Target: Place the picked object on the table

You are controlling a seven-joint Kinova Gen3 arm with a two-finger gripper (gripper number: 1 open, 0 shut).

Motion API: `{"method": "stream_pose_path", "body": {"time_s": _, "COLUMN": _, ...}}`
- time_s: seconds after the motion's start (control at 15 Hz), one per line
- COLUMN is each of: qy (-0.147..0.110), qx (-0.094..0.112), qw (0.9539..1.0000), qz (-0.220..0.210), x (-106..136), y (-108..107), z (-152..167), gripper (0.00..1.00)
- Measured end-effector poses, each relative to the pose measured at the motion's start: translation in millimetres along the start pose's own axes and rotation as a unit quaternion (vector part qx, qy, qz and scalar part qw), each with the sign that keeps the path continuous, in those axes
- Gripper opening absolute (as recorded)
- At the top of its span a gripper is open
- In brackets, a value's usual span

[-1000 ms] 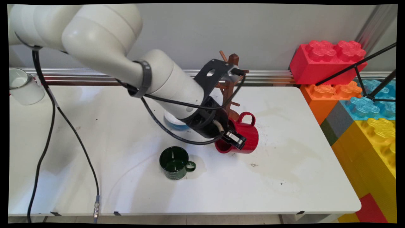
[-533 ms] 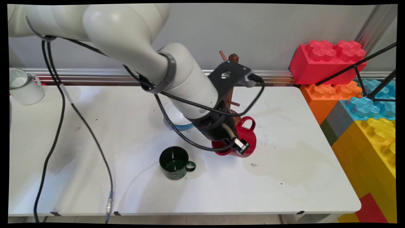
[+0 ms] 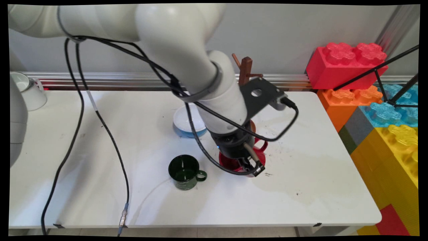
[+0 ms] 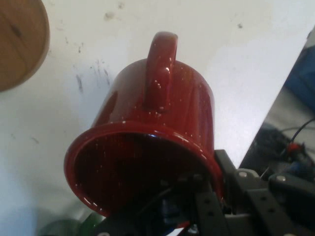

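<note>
My gripper (image 3: pixel 251 166) is shut on the rim of a red mug (image 3: pixel 260 154), with one finger inside it and one outside. The mug is tipped, mouth toward the hand, just in front of the round base of the wooden mug tree (image 3: pixel 246 69). In the hand view the red mug (image 4: pixel 152 142) fills the middle, handle up, with my gripper (image 4: pixel 202 206) clamped on its lower rim. The tree's wooden base (image 4: pixel 19 42) shows at top left. A dark green mug (image 3: pixel 185 171) stands upright on the table to the left of the hand.
A blue and white bowl (image 3: pixel 187 123) sits behind the arm. A white mug (image 3: pixel 28 91) stands at the far left edge. Large toy bricks (image 3: pixel 347 63) are stacked past the table's right edge, with a black tripod leg (image 3: pixel 378 72) across them. Black cables hang over the left half of the table.
The arm has swung right and toward the near side. The red mug went with the gripper, turning from lying on its side to more upright and shifting slightly nearer.
</note>
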Motion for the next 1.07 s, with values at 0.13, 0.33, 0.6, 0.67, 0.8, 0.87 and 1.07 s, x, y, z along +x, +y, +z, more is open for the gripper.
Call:
{"method": "stream_pose_path", "body": {"time_s": 0.13, "qy": -0.019, "qx": 0.012, "qw": 0.9997, "qz": 0.011, "x": 8, "y": 7, "z": 7, "gripper": 0.00}}
{"method": "stream_pose_path", "body": {"time_s": 0.33, "qy": -0.042, "qx": 0.030, "qw": 0.9984, "qz": 0.024, "x": 18, "y": 15, "z": 16, "gripper": 0.00}}
{"method": "stream_pose_path", "body": {"time_s": 0.6, "qy": -0.071, "qx": 0.053, "qw": 0.9954, "qz": 0.038, "x": 28, "y": 21, "z": 26, "gripper": 0.00}}
{"method": "stream_pose_path", "body": {"time_s": 0.67, "qy": -0.077, "qx": 0.057, "qw": 0.9946, "qz": 0.041, "x": 29, "y": 23, "z": 28, "gripper": 0.00}}
{"method": "stream_pose_path", "body": {"time_s": 0.8, "qy": -0.091, "qx": 0.066, "qw": 0.9925, "qz": 0.049, "x": 33, "y": 26, "z": 34, "gripper": 0.00}}
{"method": "stream_pose_path", "body": {"time_s": 0.87, "qy": -0.100, "qx": 0.070, "qw": 0.9911, "qz": 0.053, "x": 35, "y": 28, "z": 38, "gripper": 0.00}}
{"method": "stream_pose_path", "body": {"time_s": 1.07, "qy": -0.128, "qx": 0.080, "qw": 0.9862, "qz": 0.068, "x": 42, "y": 32, "z": 51, "gripper": 0.00}}
